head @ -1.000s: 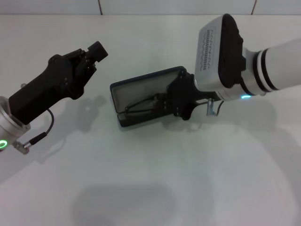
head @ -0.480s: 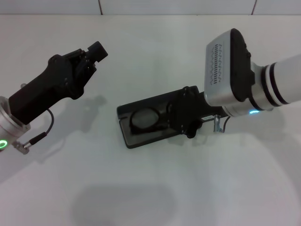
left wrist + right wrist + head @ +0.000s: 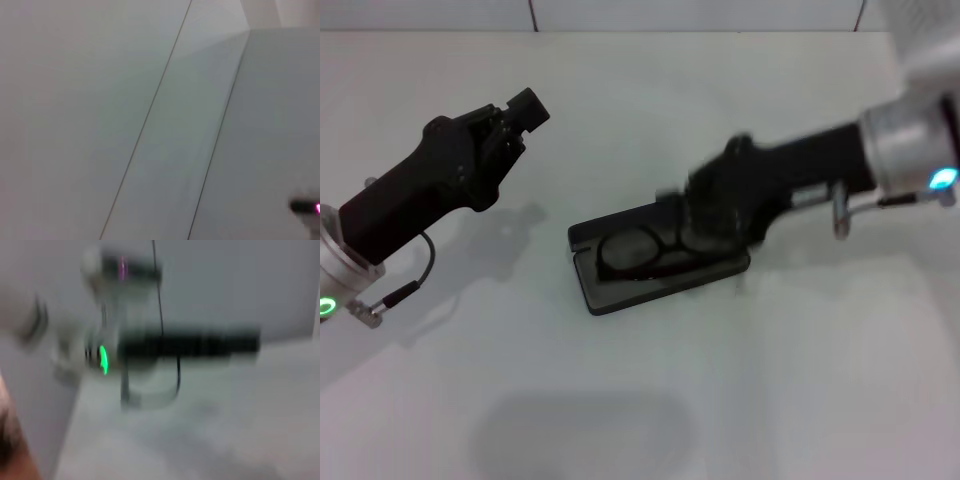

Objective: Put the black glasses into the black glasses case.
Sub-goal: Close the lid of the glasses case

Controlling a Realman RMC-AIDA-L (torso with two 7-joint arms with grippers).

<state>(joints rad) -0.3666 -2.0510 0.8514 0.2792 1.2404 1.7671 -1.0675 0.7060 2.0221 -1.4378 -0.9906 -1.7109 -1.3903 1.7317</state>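
A: Plain white table (image 3: 620, 420) under a pale tiled wall along the top of the head view. What's on it?

B: At frame centre, a flat rectangular black hard-shell glasses case (image 3: 660, 283), lying low. The thin dark-framed glasses (image 3: 640, 250) rest on it, one roundish lens plain toward its left end. Whether they sit down in the tray or only on top, I cannot tell.

A: The arms?

B: The right gripper (image 3: 715, 215) reaches in from the upper right and blurs over the case's right end, whether on the frame or above it I cannot tell. Whether its claw is apart or together is equally unclear. The left gripper (image 3: 525, 108) hangs at the upper left, well apart from the case, idle; its claw is shut.

A: Risks?

B: My judgement: if the right claw takes hold of the frame, lifting away could drag the glasses out, or skid the light case across the smooth table. A temple arm over the rim would block the lid.
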